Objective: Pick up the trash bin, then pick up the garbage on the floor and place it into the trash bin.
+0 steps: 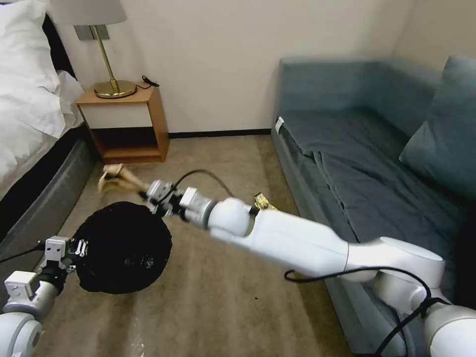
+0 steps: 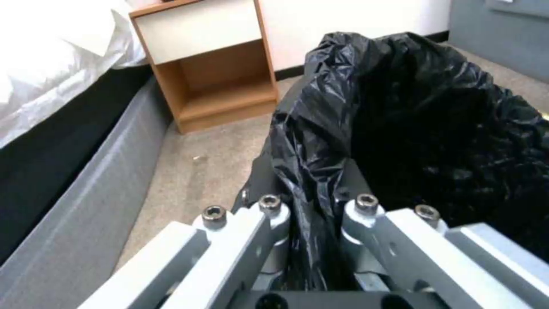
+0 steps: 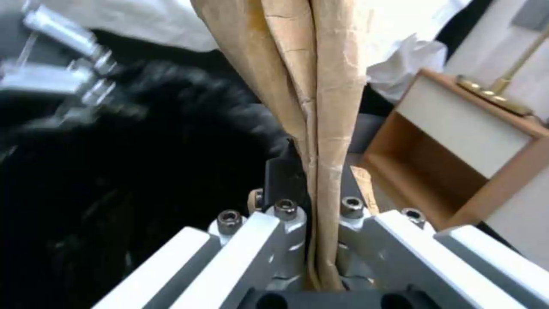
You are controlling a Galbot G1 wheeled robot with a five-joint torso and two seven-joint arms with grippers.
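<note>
The trash bin (image 1: 121, 248), lined with a crinkled black bag, hangs low over the carpet at the left. My left gripper (image 1: 80, 248) is shut on its rim, and the left wrist view shows the bag (image 2: 429, 128) pinched between that gripper's (image 2: 315, 214) fingers. My right gripper (image 1: 145, 191) reaches across above the bin's far edge, shut on a crumpled brown paper bag (image 1: 116, 178). In the right wrist view the paper bag (image 3: 312, 98) stands up out of the gripper (image 3: 313, 206) beside the bin (image 3: 114, 180). A yellow-brown wrapper (image 1: 263, 202) lies on the floor by the sofa, partly hidden by my right arm.
A wooden nightstand (image 1: 124, 124) with a brass lamp (image 1: 114, 87) stands against the back wall. The bed (image 1: 29, 124) runs along the left and a blue-grey sofa (image 1: 357, 158) along the right. Beige carpet (image 1: 223, 297) lies between them.
</note>
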